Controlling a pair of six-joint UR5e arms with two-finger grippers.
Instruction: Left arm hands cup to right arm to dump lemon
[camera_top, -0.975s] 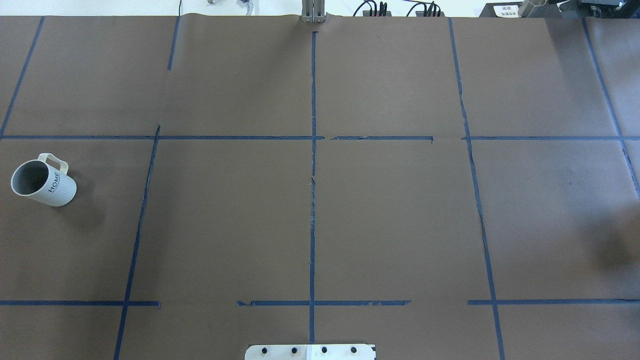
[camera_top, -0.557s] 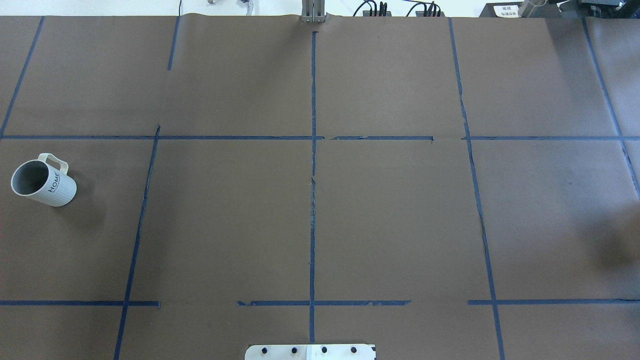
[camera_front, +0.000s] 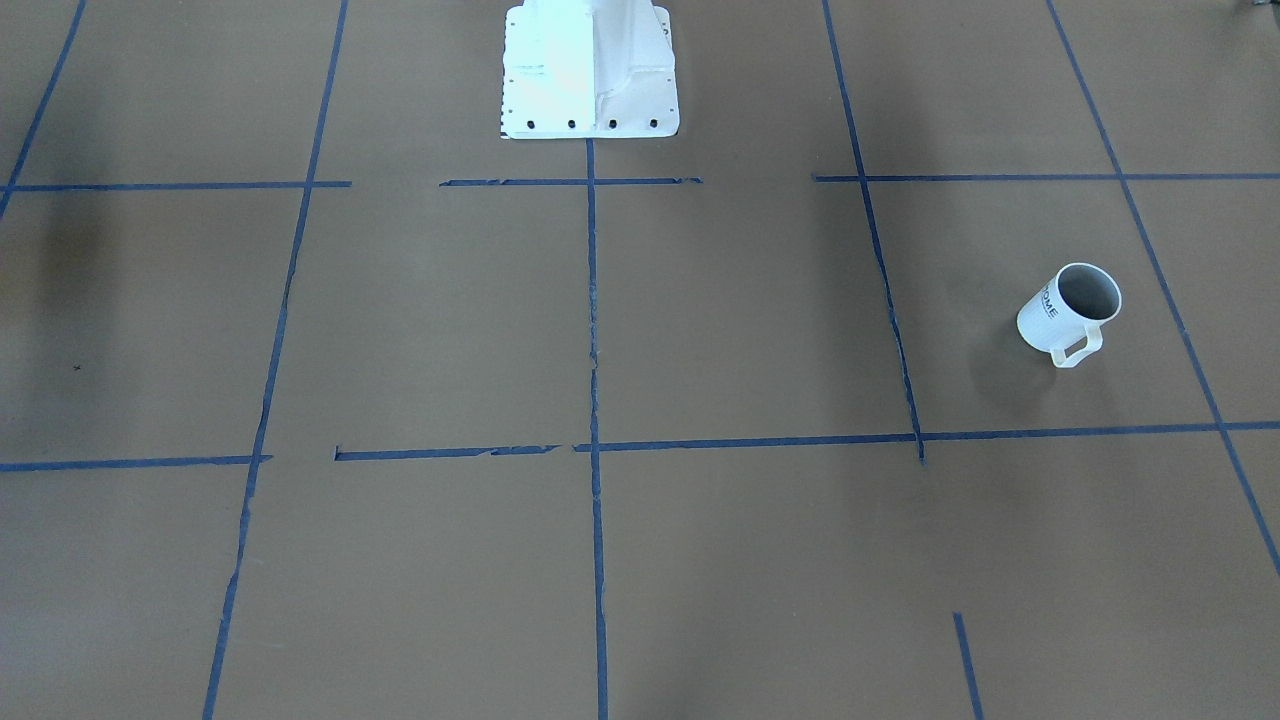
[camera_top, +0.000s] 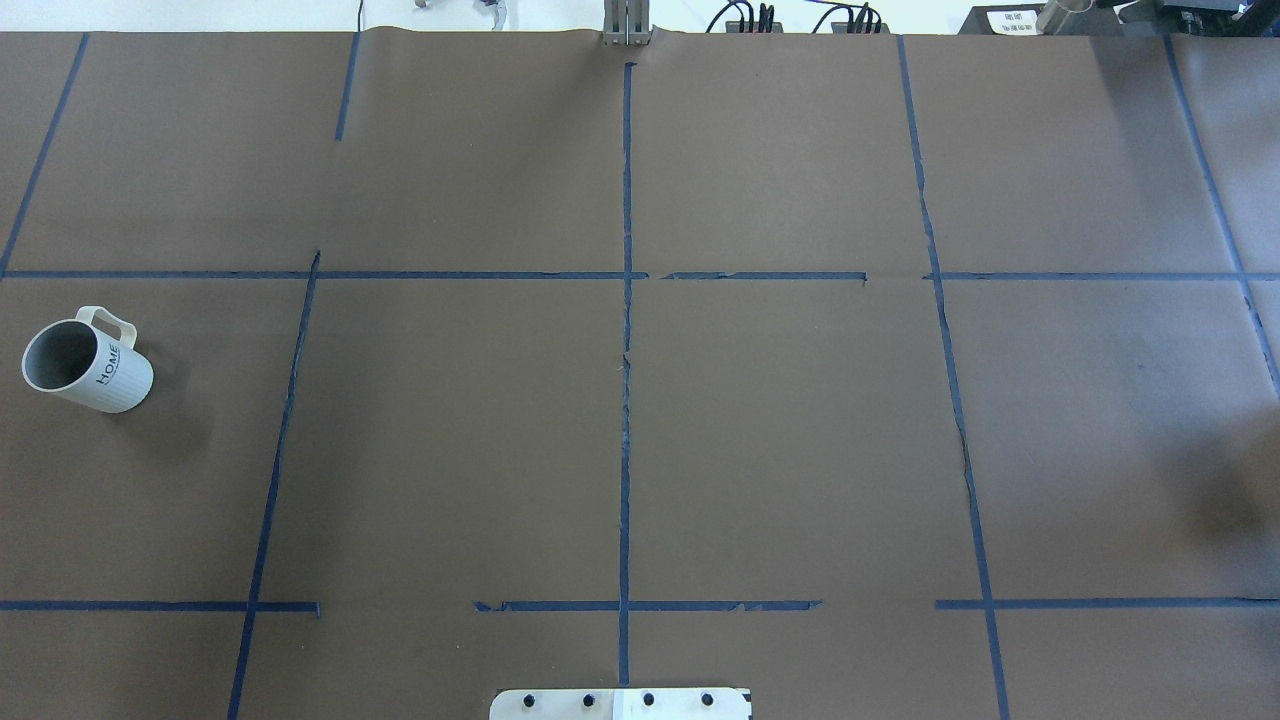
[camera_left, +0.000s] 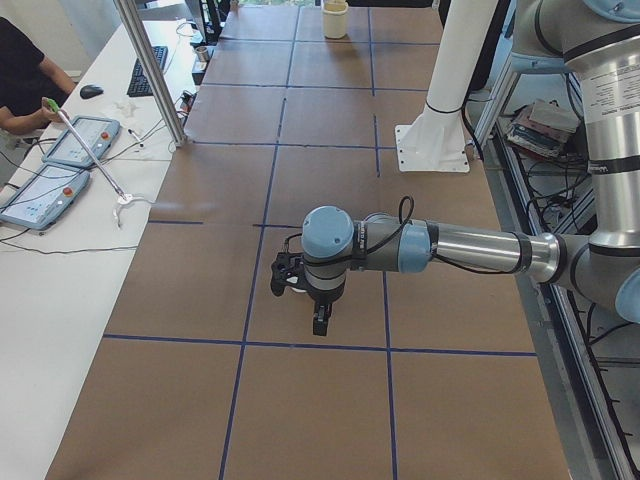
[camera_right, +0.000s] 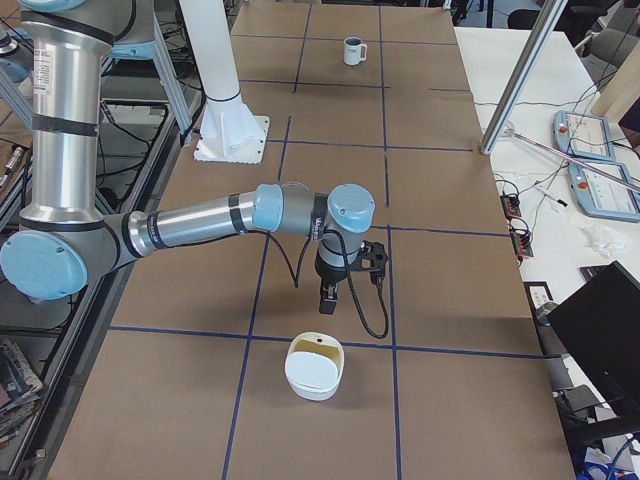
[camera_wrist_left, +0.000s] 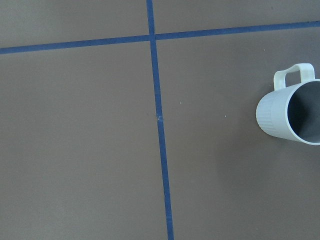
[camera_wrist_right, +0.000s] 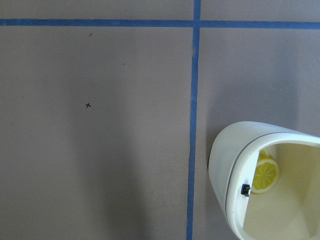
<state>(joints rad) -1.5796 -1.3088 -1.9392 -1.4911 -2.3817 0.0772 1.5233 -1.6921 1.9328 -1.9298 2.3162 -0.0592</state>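
Overhead vs 1 s ago: no change to the cup, same spot and pose, far out on the robot's left side of the table. Only the soft shadow at the right edge looked slightly shifted.

From the right end, near to far:
- The tub was round, cream-white and smooth, with a thick rounded rim, just beside a tape line.
- Right wrist cam showed the lemon lying inside the tub, a flat yellow slice with visible segments.
- Just beyond and apart from the tub, the right gripper hung pointing down. It held nothing I could see; couldn't tell how far its fingers were spread.
- The right arm was brushed metal tube with pale blue caps.
- Then the white pedestal, then the cup upright at the far end.

Cup: white, ribbed sides, matte grey inside, squared loop handle facing away from the robot, dark "HOME" lettering. Left wrist cam caught it at its right edge, partly cut off.

The left gripper, black and cabled, hung pointing down over the table. Its opening wasn't readable either.

The table was covered in matte brown paper with a blue tape grid, ragged in places.
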